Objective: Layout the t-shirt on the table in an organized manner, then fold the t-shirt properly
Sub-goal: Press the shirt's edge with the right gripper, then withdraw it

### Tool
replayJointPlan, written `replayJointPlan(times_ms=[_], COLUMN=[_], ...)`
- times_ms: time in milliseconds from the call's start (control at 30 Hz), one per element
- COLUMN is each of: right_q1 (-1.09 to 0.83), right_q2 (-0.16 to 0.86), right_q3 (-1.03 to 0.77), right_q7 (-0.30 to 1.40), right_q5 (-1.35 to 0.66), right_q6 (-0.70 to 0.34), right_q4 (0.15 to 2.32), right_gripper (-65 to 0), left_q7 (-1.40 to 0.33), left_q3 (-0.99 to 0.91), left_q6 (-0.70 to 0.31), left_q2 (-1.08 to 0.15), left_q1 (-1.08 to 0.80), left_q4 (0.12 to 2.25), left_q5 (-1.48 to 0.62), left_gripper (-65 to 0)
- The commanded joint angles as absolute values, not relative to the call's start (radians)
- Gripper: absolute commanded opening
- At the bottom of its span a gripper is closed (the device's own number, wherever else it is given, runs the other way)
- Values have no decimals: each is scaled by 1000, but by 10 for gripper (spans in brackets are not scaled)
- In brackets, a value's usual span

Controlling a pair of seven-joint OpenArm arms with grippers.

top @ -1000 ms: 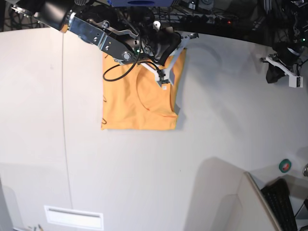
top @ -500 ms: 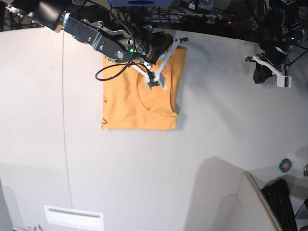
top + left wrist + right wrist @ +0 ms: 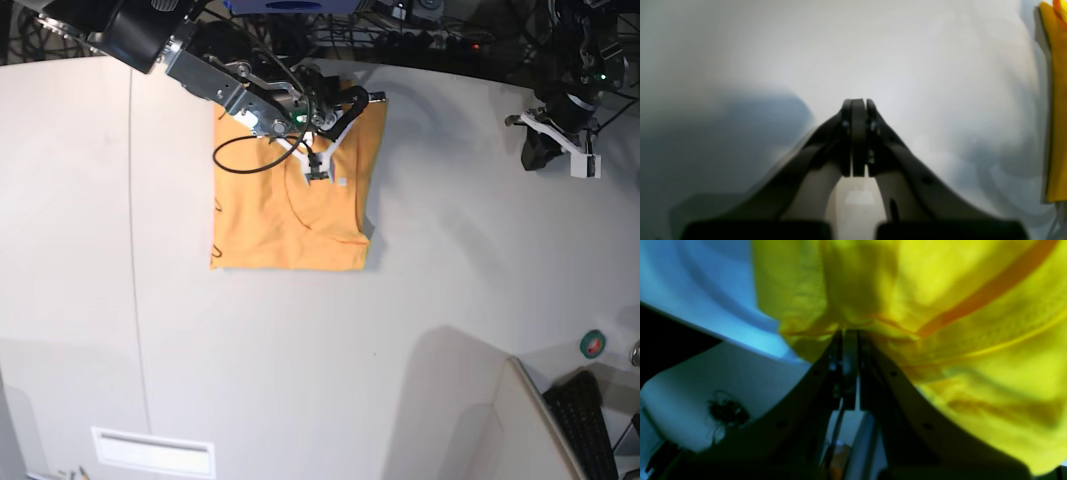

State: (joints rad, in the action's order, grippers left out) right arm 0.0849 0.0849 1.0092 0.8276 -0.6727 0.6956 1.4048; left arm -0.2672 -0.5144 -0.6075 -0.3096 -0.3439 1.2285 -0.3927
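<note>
Across the far half of the pale tabletop (image 3: pixel 420 300) the shirt (image 3: pixel 280 225) lies folded to a neat, nearly square block, close to the back edge and left of the middle in the base view. It seems the folding is far along, and the step in hand is probably a last fold or a tidy of the top part. To do this well, the right arm should lift only the layer it has, carry it low and straight over the block, and set it down so that the edges meet; a high or fast pull could drag the whole block out of shape. The right gripper (image 3: pixel 318 170) is over the upper part of the shirt, near the collar. In the right wrist view its fingers (image 3: pixel 840 353) are pressed together and the yellow cloth bunches at their tips, so I judge they pinch a fold of it. The left gripper (image 3: pixel 555 135) is well apart, over bare tabletop at the right; its fingers (image 3: pixel 846 133) are closed together and hold nothing.
</note>
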Motion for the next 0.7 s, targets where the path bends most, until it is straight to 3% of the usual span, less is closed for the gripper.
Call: replayJointPlan(times_ms=[0,300,400,500,667], right_q1=[108,186,194,185,84], right_q2=[64,42,114,234,344], right_q3=[1006,1004,997,970,843], right_q7=[819,826,828,834,881], right_q5=[-673,-673,-674,-687,-728], right_q6=[677,547,541,665,698], right_q4=[1408,1466,1618,1758,1784], right_gripper=[-650,-650,-650,-650,-650], left_q7=[-246,-248,-248,-248,-248], left_q3=[-521,-456,-455,-455,-460], left_q6=[-615,-615,-615,-615,-615], left_q2=[-328,-312,-308,-308,-311], left_q1=[-343,-343,-341,-334,-337], left_q4=[1245,1245,1245,1245,1242], left_q5=[-404,-404,-404,-406,-406], left_gripper=[-650,-650,-650,-650,-650])
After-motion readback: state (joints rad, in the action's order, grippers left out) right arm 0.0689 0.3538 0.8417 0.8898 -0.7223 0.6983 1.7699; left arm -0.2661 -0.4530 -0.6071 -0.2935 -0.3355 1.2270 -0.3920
